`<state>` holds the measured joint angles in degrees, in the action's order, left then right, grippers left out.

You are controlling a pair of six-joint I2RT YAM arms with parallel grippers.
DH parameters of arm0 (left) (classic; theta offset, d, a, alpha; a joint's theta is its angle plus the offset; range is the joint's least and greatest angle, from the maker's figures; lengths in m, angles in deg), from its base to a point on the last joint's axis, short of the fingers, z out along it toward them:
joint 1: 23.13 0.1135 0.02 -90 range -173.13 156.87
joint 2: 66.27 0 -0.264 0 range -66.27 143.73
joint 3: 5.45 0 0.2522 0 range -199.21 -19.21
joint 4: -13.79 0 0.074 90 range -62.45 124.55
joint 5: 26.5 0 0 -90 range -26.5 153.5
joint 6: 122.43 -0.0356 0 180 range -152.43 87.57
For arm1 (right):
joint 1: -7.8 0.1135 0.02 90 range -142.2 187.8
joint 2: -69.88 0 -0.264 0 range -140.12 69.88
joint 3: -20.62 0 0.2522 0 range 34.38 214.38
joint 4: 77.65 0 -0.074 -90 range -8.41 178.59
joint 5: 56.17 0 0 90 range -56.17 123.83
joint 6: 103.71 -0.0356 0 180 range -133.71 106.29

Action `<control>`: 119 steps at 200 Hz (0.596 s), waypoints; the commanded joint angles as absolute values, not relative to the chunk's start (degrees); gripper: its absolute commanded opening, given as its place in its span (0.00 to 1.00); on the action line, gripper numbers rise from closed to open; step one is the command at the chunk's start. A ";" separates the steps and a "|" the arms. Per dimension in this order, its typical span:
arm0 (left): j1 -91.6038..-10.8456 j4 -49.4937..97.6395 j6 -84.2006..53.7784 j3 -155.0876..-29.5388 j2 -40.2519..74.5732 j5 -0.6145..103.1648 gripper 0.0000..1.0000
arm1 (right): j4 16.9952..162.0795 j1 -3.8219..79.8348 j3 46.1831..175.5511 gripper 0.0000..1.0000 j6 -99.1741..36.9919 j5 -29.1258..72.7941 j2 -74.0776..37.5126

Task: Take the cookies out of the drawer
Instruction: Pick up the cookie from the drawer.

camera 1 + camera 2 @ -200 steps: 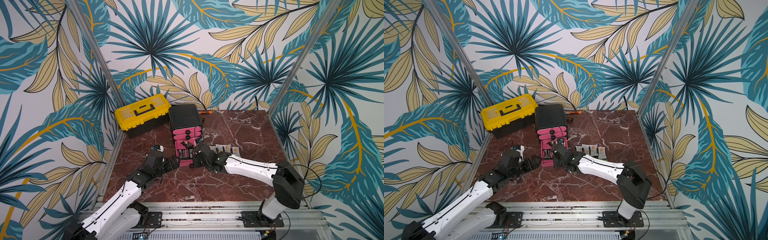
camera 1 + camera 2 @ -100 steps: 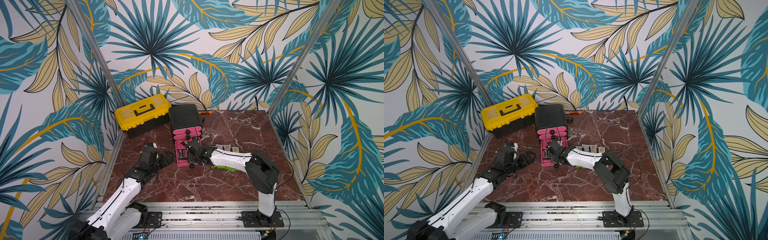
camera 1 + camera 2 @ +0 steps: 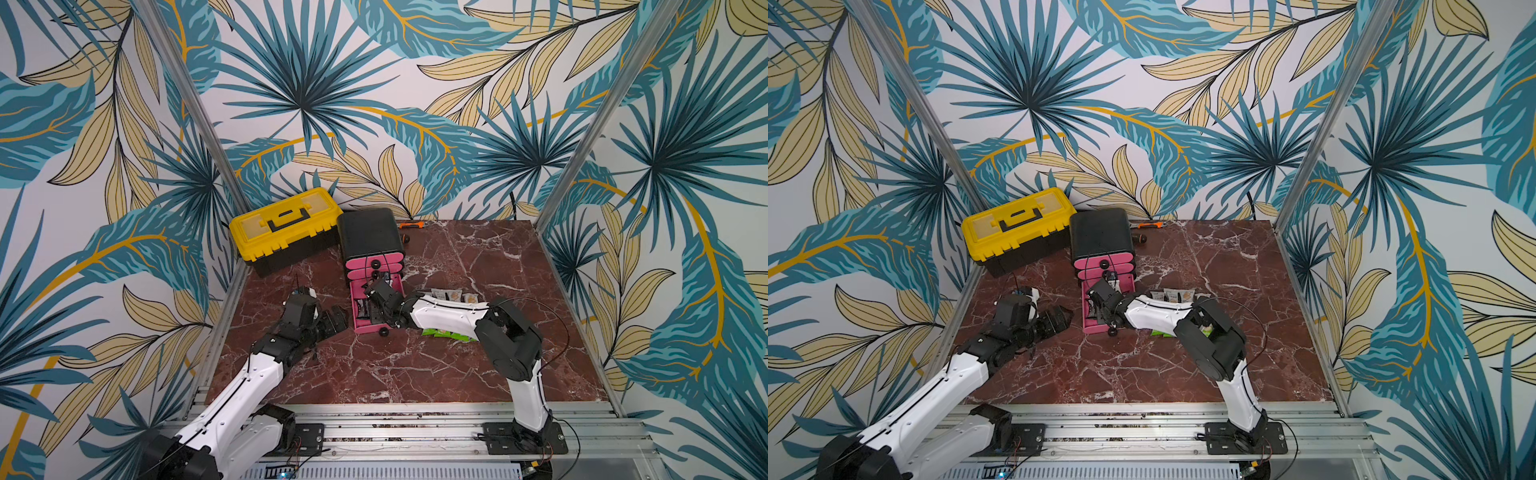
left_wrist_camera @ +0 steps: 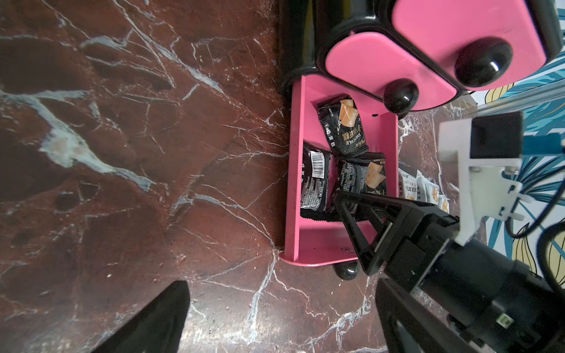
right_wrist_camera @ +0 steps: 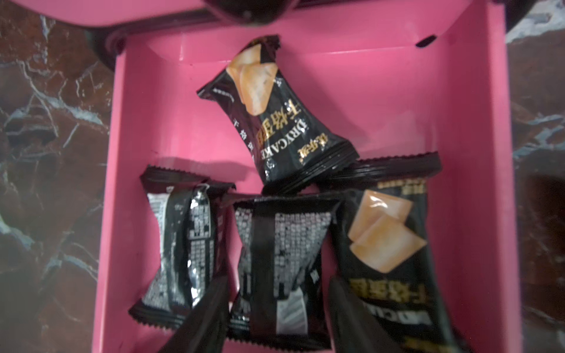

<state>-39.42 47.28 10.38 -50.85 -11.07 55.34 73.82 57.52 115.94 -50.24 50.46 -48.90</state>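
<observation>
Right claw (image 5: 276, 301) between pink drawer (image 5: 464, 122) walls

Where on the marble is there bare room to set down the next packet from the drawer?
Widest bare patch: the marble table between the front of the pink drawer and the rail. Also bare: the back right corner, beyond the white packets. Crowded: right of the drawer, where white and green packets lie by the right forearm.

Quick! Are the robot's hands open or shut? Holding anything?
Left hand: open, holding nothing.
Right hand: open, straddling a black cookie packet in the pink drawer; grip unclear.
</observation>
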 commanded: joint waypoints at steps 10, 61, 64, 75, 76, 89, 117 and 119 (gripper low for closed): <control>-39.20 46.84 9.14 -50.36 -11.36 54.72 1.00 | 74.87 57.64 115.96 0.47 -51.24 52.30 -50.49; -39.39 49.48 10.55 -53.55 -15.69 51.63 1.00 | 74.70 57.86 114.13 0.29 -50.91 52.00 -46.67; -39.46 49.77 10.48 -53.76 -15.96 51.92 1.00 | 74.55 57.87 114.03 0.28 -50.89 51.88 -46.29; -39.65 51.01 10.09 -54.57 -16.67 52.99 1.00 | 74.11 57.95 113.39 0.27 -50.71 51.85 -44.61; -39.74 51.10 10.05 -54.60 -16.68 53.06 1.00 | 74.10 57.97 113.35 0.27 -50.71 51.85 -44.49; -39.90 52.50 9.39 -55.47 -16.71 53.80 1.00 | 73.78 57.99 112.17 0.27 -50.72 52.07 -42.20; -41.72 53.37 10.08 -55.22 -16.48 55.02 1.00 | 72.53 58.01 108.88 0.25 -51.28 51.91 -37.08; -41.97 53.28 10.23 -55.06 -16.50 55.17 1.00 | 72.55 58.00 108.53 0.25 -51.31 51.93 -36.73</control>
